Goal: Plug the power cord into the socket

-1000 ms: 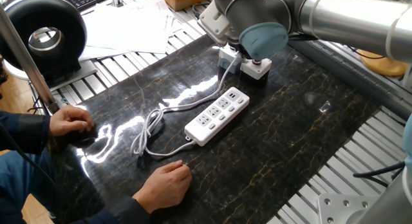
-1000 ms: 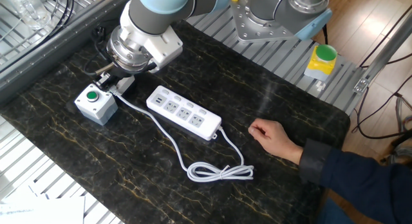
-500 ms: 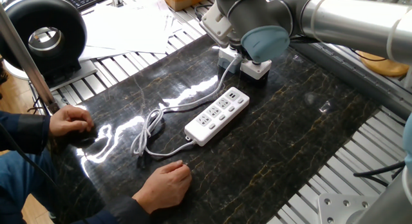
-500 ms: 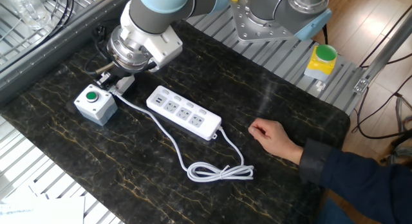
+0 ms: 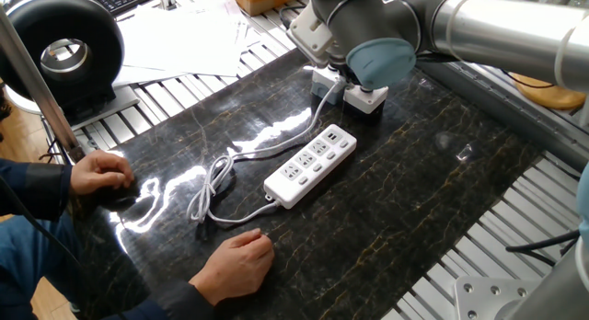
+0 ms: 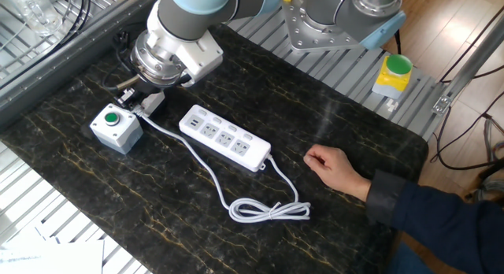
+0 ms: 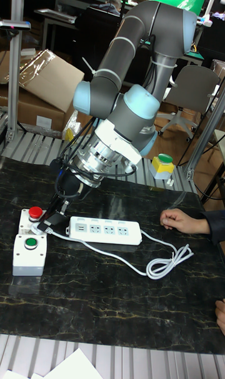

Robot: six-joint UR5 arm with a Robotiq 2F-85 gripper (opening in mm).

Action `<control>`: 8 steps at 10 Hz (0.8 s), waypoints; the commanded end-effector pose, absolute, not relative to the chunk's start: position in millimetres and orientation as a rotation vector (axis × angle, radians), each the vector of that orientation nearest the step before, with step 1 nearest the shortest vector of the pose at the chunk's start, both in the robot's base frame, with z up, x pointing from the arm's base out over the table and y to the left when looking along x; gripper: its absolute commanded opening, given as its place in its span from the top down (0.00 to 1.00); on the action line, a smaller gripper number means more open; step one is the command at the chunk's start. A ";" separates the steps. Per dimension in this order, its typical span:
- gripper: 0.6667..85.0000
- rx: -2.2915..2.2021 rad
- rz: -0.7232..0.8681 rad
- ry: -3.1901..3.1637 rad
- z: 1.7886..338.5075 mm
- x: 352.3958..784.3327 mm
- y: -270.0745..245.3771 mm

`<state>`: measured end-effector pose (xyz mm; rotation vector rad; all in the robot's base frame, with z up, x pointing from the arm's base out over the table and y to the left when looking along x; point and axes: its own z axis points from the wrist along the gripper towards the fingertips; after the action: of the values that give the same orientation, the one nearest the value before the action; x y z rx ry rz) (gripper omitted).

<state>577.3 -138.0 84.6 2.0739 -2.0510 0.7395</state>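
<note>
Nothing much has shifted since a moment ago: the arm's wrist has crept only slightly, and cord, strip and hands lie as they did. Nearest in the tall fixed view sits a white box with a green button (image 7: pixel 29 255) on the dark marbled desk (image 7: pixel 119 304). Just behind it a second white box with a red button (image 7: pixel 32 217) stands at the left end of the long white plastic power strip (image 7: pixel 105 230). The thin white power cord (image 7: pixel 164 263) leaves the strip's right end, gathers in loose loops to the right, then runs back along the strip's near side toward the left. Its plug end lies under the black fingers (image 7: pixel 55 220), which are a little above the desk beside the red-button box; whether they grip the plug I cannot tell from here. A person's hand (image 7: pixel 178 220) rests on the desk at the right, near the loops. Further back stands a yellow box with a green top (image 7: pixel 162 165).
</note>
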 end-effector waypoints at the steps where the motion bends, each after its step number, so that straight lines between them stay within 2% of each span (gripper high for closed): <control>1: 0.79 2.075 0.733 -2.079 84.0 578.5 -137.6; 3: 0.99 2.062 0.718 -2.107 83.4 576.7 -134.2; 8: 0.99 2.066 0.632 -2.159 102.6 574.9 -130.4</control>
<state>577.1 -133.6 92.0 2.0696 -2.1168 0.6883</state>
